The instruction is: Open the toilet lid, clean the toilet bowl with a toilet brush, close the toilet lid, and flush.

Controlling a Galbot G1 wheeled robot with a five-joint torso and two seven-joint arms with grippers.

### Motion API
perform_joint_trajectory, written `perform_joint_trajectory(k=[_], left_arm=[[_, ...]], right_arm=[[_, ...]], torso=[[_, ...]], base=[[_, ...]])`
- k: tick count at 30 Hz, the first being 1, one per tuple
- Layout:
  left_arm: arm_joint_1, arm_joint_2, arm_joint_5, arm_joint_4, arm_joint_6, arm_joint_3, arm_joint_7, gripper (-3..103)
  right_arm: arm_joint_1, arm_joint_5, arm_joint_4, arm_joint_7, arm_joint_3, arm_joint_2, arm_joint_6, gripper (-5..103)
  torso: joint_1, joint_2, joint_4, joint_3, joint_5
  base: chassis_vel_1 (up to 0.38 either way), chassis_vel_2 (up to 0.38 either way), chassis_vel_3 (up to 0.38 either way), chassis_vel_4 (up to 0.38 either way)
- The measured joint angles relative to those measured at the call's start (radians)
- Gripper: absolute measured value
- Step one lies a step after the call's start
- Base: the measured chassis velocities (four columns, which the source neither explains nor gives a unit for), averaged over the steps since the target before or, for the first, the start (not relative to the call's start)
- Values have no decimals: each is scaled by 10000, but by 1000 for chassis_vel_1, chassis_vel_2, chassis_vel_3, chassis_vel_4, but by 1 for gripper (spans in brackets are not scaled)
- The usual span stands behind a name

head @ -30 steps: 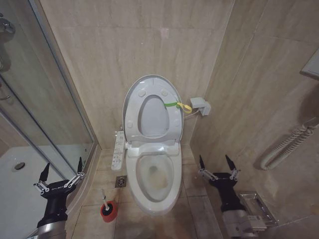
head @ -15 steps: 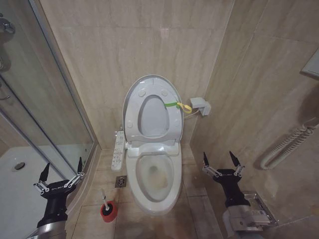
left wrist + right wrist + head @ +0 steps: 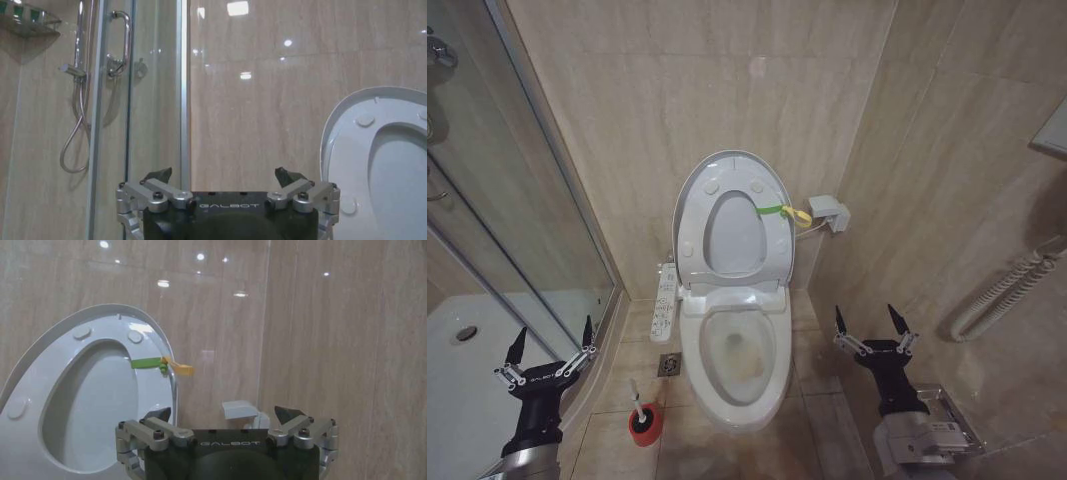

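With the lid [image 3: 727,215] standing upright at centre frame, the bowl [image 3: 739,362] lies open below; the brush [image 3: 640,405] sits lower left. Left gripper [image 3: 549,345] and right gripper [image 3: 868,326] hover spread wide, empty.

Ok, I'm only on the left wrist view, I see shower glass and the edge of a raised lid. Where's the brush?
Observer: The toilet brush stands in its red holder on the floor, at the robot's left of the toilet bowl, between the bowl and the left gripper.
Operator: Is the left gripper holding anything?
Observer: No, it is open and empty, low beside the shower door.
Operator: And the right arm?
Observer: The right gripper is open and empty too, on the other side of the bowl, near the side wall.
Operator: Seat up or down?
Observer: Up, against the toilet lid; the bowl is exposed, with yellowish staining inside.
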Motion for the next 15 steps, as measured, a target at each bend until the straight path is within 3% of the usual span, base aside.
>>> perform_joint_trajectory(k=[15], left_arm=[[0,0,0,0,0,0,0,100]], right_arm=[[-1,-6,8,8,-8,0,-1,100]], torso=[[0,0,0,0,0]], base=[[0,0,0,0]])
